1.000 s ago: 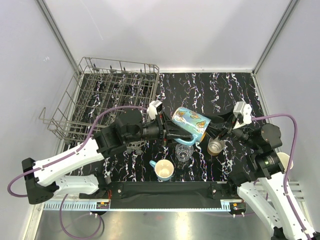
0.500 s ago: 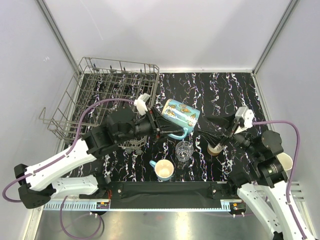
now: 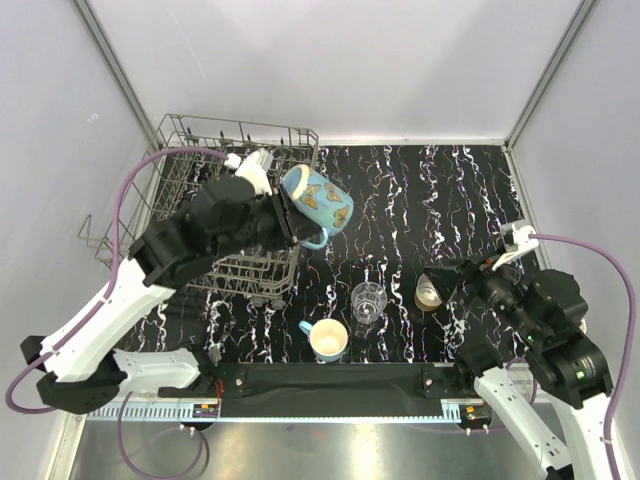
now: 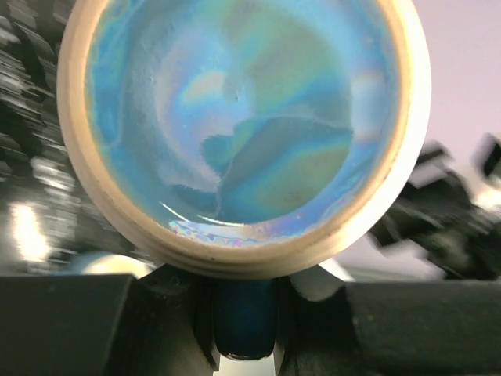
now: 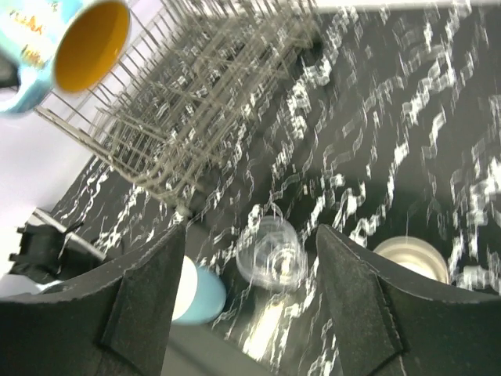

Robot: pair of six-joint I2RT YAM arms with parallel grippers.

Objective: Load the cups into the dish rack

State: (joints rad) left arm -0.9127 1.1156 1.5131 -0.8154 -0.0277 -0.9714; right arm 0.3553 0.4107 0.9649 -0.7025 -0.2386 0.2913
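Teal mug, carried toward 10 o'clock, is hovering at the dish rack's 3 o'clock edge, left jaws clamping it; right jaws are gaping wide, holding nothing.

We count 4 cups: 1 teal mug, 1 light-blue mug, 1 glass tumbler, 1 metal cup; 1 dish rack.

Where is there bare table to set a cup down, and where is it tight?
Bare mat lies behind the tumbler and metal cup, from the rack's right side to the right wall. Crowded: the front strip, where those two and the light-blue mug stand close together.
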